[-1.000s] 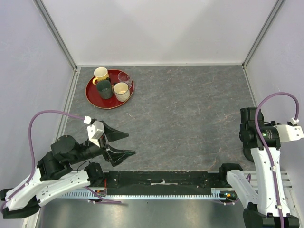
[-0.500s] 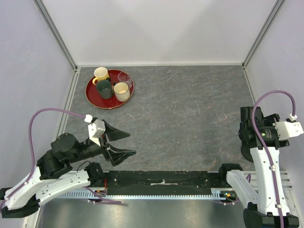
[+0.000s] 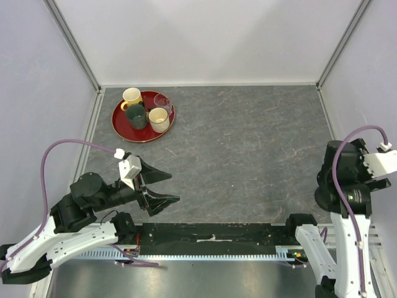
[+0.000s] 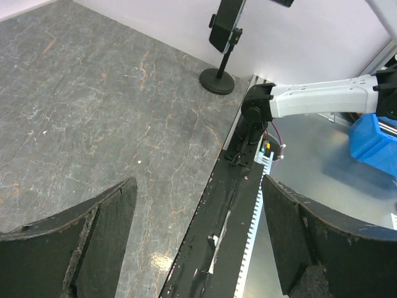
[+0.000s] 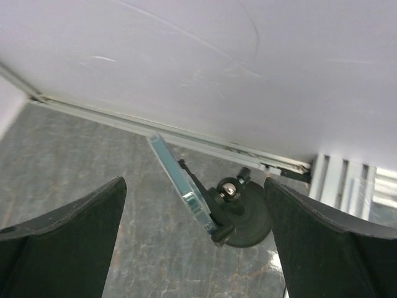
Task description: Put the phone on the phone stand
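Right tool (image 5: 193, 180): fingers spread wide, holding nothing, near the phone (image 5: 177, 176) but not touching it. Phone sits tilted in the clamp of the phone stand (image 5: 248, 230). Stand's disc base rests on the surface (image 3: 248, 143) at the near right corner, close to the right wall. Left tool (image 3: 156, 189): fingers also wide, holding nothing, at the near left, well apart from the stand. 1 red tray (image 3: 139, 135) carrying 4 cups occupies the far left corner.
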Available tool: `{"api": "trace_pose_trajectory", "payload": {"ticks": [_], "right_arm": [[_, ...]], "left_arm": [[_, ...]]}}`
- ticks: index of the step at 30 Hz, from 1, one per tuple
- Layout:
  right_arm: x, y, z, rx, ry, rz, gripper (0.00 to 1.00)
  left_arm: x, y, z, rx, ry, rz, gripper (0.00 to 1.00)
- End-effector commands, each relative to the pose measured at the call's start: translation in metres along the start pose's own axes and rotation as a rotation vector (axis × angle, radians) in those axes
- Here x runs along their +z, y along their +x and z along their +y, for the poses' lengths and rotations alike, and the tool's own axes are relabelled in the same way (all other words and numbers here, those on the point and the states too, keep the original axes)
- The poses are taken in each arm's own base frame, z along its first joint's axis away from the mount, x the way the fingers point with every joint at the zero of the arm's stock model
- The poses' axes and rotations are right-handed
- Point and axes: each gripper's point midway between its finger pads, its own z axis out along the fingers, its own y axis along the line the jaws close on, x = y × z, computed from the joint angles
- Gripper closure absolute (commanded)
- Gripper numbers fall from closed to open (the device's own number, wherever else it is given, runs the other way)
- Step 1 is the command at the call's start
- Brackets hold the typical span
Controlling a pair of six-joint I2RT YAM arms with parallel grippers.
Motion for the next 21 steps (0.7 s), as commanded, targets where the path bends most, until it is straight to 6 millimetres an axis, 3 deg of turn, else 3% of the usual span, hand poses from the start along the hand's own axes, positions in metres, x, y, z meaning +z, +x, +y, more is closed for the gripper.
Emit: {"api": "trace_pose_trajectory", "payload": {"ticks": [1, 5, 6, 8, 9, 12, 13, 14, 16, 18, 20, 21], "right_arm": [[-0.018, -0.045, 0.031, -0.031, -0.227, -0.072, 0.02], [-0.050, -0.050, 0.080, -0.107, -0.594, -0.069, 0.02], [-0.072, -0.047, 0.106, -0.147, -0.788, -0.061, 0.02], [-0.090, -0.037, 0.130, -0.187, -0.948, -0.017, 0.02], [-0.118, -0.025, 0.148, -0.216, -1.133, 0.044, 0.02], [-0.151, 0.001, 0.179, -0.222, -1.365, 0.208, 0.02], [-0.178, 0.010, 0.184, -0.189, -1.505, 0.315, 0.02], [-0.189, 0.018, 0.186, -0.179, -1.566, 0.368, 0.02], [-0.219, 0.004, 0.186, -0.089, -1.721, 0.379, 0.02], [-0.237, -0.015, 0.177, -0.021, -1.800, 0.304, 0.02], [-0.248, -0.039, 0.167, 0.024, -1.816, 0.229, 0.02], [-0.249, -0.046, 0.164, 0.034, -1.808, 0.205, 0.02]], "left_arm": [[0.006, -0.013, -0.006, -0.005, 0.025, -0.023, 0.13], [0.009, -0.017, -0.003, -0.007, 0.009, -0.035, 0.13], [0.009, -0.018, -0.002, -0.011, 0.002, -0.042, 0.13], [0.010, -0.022, 0.001, -0.018, -0.018, -0.057, 0.13], [0.011, -0.023, 0.003, -0.030, -0.029, -0.063, 0.13], [0.010, -0.025, 0.020, -0.087, -0.135, -0.092, 0.13], [0.009, -0.024, 0.027, -0.103, -0.174, -0.100, 0.12], [0.004, -0.026, 0.037, -0.123, -0.236, -0.125, 0.11], [0.000, -0.022, 0.044, -0.187, -0.281, -0.152, 0.11], [-0.010, -0.030, 0.044, -0.248, -0.288, -0.220, 0.10], [-0.015, -0.032, 0.042, -0.279, -0.274, -0.259, 0.09], [-0.025, -0.044, 0.036, -0.294, -0.241, -0.318, 0.08]]}}
